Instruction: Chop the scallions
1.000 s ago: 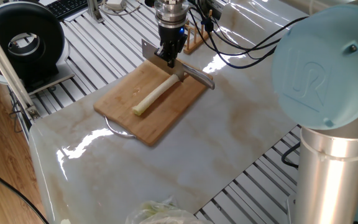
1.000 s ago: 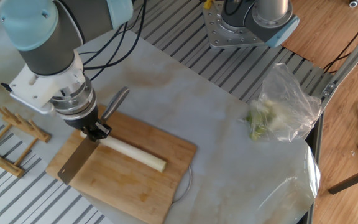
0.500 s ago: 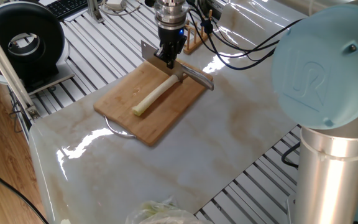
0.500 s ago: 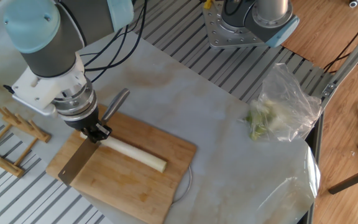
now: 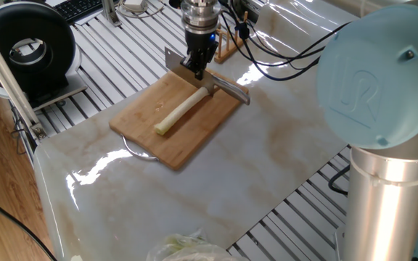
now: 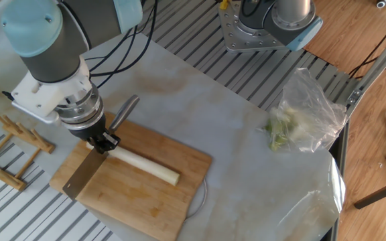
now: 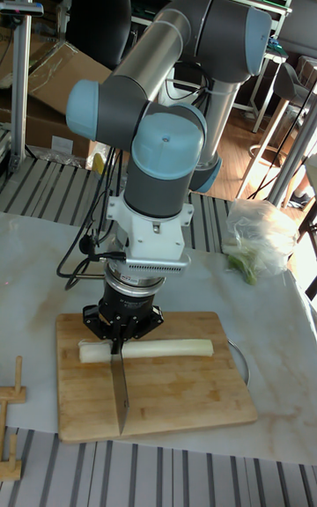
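One whole pale scallion (image 5: 182,111) (image 6: 146,166) (image 7: 167,349), yellowish-green at one end, lies across the wooden cutting board (image 5: 187,145) (image 6: 129,201) (image 7: 176,401). My gripper (image 5: 198,69) (image 6: 101,142) (image 7: 119,331) hovers just over the stalk's thick end, shut on the top of a knife's blade. The broad blade (image 5: 174,61) (image 6: 82,175) (image 7: 121,393) crosses the stalk near that end and reaches down to the board. I cannot tell whether the stalk is cut through there.
A clear plastic bag of leafy greens (image 6: 300,114) (image 7: 260,247) lies on the marble top away from the board. A wooden rack (image 6: 12,144) (image 5: 227,43) stands close beside the board. A black round device (image 5: 24,47) sits at the slatted table's far corner.
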Controlling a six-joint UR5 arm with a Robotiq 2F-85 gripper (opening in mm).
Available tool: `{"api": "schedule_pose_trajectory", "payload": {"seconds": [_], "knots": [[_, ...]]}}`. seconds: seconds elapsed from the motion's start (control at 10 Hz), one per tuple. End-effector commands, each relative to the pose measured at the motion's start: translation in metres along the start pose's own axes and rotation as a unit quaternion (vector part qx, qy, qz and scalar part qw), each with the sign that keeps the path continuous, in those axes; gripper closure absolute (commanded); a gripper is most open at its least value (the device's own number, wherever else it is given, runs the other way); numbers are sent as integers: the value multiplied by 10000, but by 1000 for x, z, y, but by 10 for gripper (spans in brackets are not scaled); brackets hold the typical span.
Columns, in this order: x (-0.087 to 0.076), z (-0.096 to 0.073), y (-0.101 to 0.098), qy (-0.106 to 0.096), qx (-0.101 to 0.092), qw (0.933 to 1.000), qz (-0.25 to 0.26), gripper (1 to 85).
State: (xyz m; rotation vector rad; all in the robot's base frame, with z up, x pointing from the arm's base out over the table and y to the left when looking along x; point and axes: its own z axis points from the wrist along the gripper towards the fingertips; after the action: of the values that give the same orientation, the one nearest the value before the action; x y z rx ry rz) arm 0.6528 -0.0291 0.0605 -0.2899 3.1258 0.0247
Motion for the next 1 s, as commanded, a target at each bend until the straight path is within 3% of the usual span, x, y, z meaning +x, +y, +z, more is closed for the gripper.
{"api": "schedule_pose_trajectory", "payload": {"seconds": [0.0, 0.4, 0.6, 0.9], "knots": [[-2, -13, 5, 1, -111, 9999, 39, 843], [-13, 1, 6, -388, -234, 9990, 39, 843], [-14, 7, 11, -487, -309, 9983, 52, 843], [-7, -12, 12, -257, -646, 9976, -37, 843]]}}
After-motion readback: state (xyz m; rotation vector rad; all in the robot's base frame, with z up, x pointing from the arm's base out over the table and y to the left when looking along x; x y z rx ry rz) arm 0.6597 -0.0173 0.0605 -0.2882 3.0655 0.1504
